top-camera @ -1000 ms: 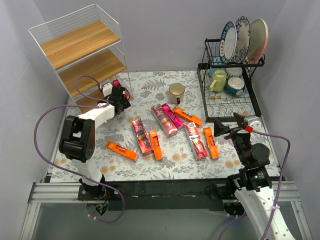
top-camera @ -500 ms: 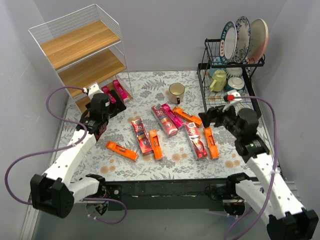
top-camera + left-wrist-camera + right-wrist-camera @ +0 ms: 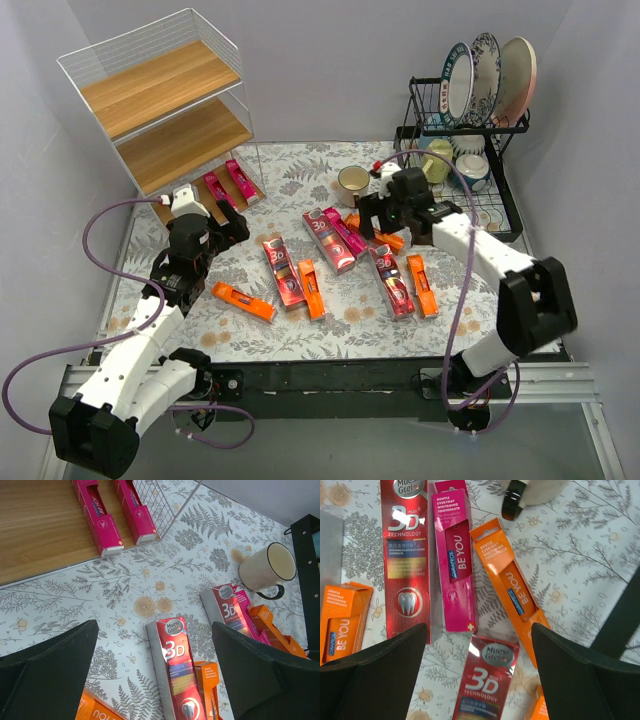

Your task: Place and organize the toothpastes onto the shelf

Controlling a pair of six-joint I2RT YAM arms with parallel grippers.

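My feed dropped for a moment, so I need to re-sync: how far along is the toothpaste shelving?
Done: two shelved pink cartons lie side by side on the bottom board of the shelf. In hand: nothing; left gripper and right gripper are open and empty, the right over cartons near the mug. Left: three red 3D cartons, one loose pink carton and several orange cartons on the table.

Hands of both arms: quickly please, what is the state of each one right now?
Left hand: open, holding nothing.
Right hand: open, holding nothing.
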